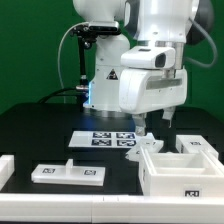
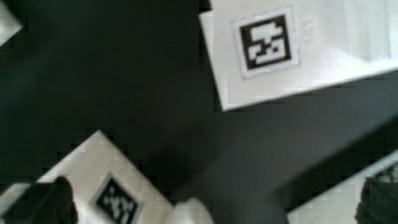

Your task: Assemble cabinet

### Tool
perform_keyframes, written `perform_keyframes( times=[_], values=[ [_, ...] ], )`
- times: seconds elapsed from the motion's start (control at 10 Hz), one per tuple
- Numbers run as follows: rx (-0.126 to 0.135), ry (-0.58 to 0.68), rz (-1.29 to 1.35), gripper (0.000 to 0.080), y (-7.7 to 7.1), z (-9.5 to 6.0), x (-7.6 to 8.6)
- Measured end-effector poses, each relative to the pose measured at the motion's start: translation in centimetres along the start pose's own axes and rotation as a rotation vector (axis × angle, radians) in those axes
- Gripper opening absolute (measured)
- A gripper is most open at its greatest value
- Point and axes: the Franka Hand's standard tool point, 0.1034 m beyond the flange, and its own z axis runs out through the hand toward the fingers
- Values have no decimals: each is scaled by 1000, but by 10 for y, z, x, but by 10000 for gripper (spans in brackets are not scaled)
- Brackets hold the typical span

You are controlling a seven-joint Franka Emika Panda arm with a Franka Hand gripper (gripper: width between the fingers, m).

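Observation:
The cabinet's white box body (image 1: 180, 172) stands open-topped at the front on the exterior view's right, with a tag on its front wall. A small white block (image 1: 195, 147) lies behind it. A flat white panel (image 1: 66, 173) with two tags lies at the front left, and another white piece (image 1: 5, 170) sits at the left edge. My gripper (image 1: 156, 124) hangs open and empty above the box body's rear left corner. In the wrist view the gripper (image 2: 210, 208) shows dark fingertips (image 2: 36, 205) set wide apart. A white tagged part (image 2: 111, 192) lies between them; which part it is I cannot tell.
The marker board (image 1: 105, 139) lies flat on the black table behind the parts, and tagged white parts show in the wrist view (image 2: 267, 45). The white robot pedestal (image 1: 105, 90) with a blue glow stands at the back.

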Motion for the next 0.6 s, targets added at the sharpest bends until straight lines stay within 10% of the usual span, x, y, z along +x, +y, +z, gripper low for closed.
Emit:
perform_keyframes(
  times=[0.6],
  values=[
    [40, -56, -213, 797, -19, 17, -17]
  ],
)
